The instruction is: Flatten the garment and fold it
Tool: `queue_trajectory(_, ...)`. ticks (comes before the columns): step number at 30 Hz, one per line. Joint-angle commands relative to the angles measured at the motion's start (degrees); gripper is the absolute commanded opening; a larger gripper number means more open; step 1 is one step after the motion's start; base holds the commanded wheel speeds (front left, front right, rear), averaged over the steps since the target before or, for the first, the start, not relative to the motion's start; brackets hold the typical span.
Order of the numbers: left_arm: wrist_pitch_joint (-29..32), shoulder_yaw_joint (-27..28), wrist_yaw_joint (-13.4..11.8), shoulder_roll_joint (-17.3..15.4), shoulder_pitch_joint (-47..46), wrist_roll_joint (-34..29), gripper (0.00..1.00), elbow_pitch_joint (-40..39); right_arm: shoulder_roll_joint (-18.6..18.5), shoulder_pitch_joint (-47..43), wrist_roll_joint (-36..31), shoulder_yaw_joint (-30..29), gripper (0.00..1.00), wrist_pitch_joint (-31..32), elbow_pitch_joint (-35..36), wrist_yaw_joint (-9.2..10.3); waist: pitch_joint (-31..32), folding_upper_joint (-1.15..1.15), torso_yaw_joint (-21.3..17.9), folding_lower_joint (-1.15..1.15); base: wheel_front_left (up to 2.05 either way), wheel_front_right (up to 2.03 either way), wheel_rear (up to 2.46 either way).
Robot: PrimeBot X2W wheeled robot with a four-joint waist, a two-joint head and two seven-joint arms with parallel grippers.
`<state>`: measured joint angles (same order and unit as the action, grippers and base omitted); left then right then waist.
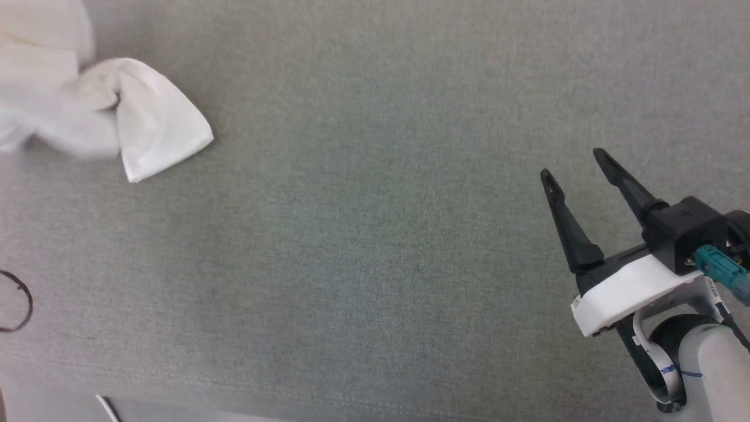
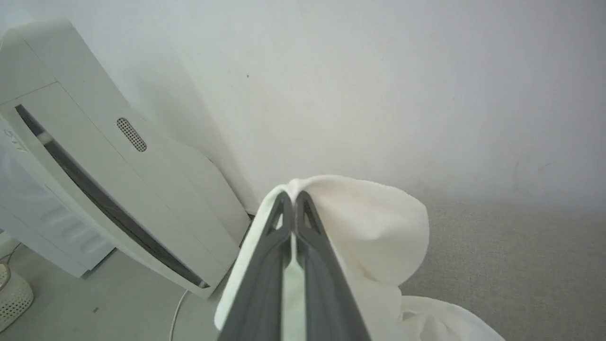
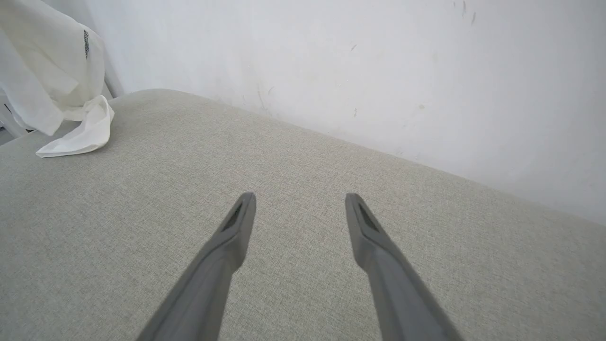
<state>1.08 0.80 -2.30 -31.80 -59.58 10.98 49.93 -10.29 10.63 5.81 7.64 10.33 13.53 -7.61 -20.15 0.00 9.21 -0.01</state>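
Since the garment (image 2: pixel 374 227) likely needs lifting before it can be spread flat, my left end effector (image 2: pixel 294 195) is clenched on a bunched fold of it at the far left of the grey woven surface (image 1: pixel 375 234). My right end effector (image 1: pixel 573 163) hangs released, well apart. A white wall (image 3: pixel 331 61) backs the surface, and a pale appliance (image 2: pixel 109 166) stands beside it.

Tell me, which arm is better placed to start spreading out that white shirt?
The left. The left gripper is shut on a fold of the garment, while the right gripper stands open over the grey cushion, well away from the cloth.
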Motion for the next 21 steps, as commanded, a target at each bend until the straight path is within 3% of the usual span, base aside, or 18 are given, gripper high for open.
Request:
queue_trajectory(1,-2.3,-0.7,0.7,-0.5,-1.4,-0.7,0.00,-0.2,0.4,0.0,0.5,-0.2,1.00,-0.5,-0.5,0.12,3.3,0.00,0.4,0.01,0.00,0.00,0.00)
queue_trajectory(11,-7.8,-4.1,4.7,0.4,-6.2,-1.3,0.00,1.4,2.1,-1.8,0.8,-1.0,1.00,-2.4,-3.2,0.12,9.6,0.00,-1.0,0.01,0.00,0.00,0.00)
queue_trajectory(21,-6.9,-7.3,7.4,6.8,-8.4,0.6,0.00,-0.8,3.2,-3.1,0.3,-1.6,1.00,-4.2,-5.1,0.12,14.7,0.00,-6.4,0.01,0.00,0.00,0.00)
